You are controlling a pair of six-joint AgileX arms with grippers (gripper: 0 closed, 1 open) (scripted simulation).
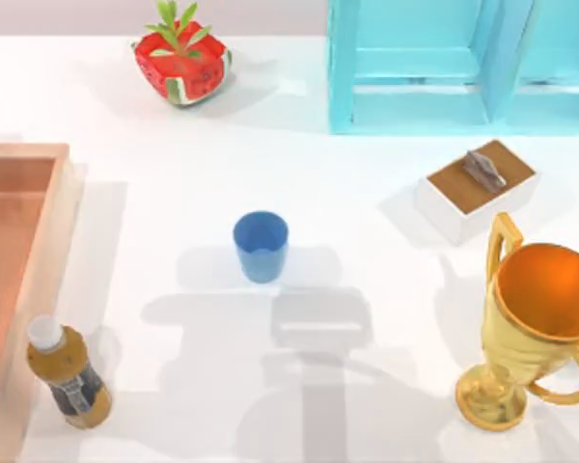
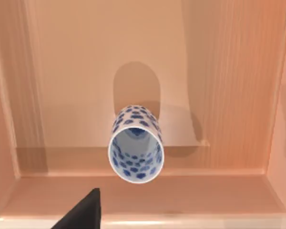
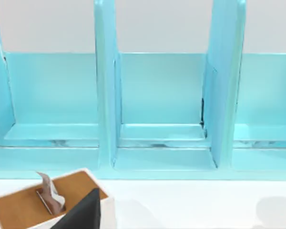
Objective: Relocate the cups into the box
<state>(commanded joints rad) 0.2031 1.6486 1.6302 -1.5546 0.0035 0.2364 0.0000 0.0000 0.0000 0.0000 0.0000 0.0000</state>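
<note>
The plain blue cup stands upright mid-table, with no gripper near it. The white cup with blue flowers stands free on the floor of the wooden box, close to one wall. My left gripper hovers over that cup, apart from it and open, with one dark finger showing. The box lies at the table's left edge. My right gripper is open and holds nothing; its dark finger shows above the back right of the table.
A brown bottle stands beside the box's right wall. A gold trophy is at the front right. A small white box with a brown top sits before the turquoise cabinet. A watermelon planter is at the back.
</note>
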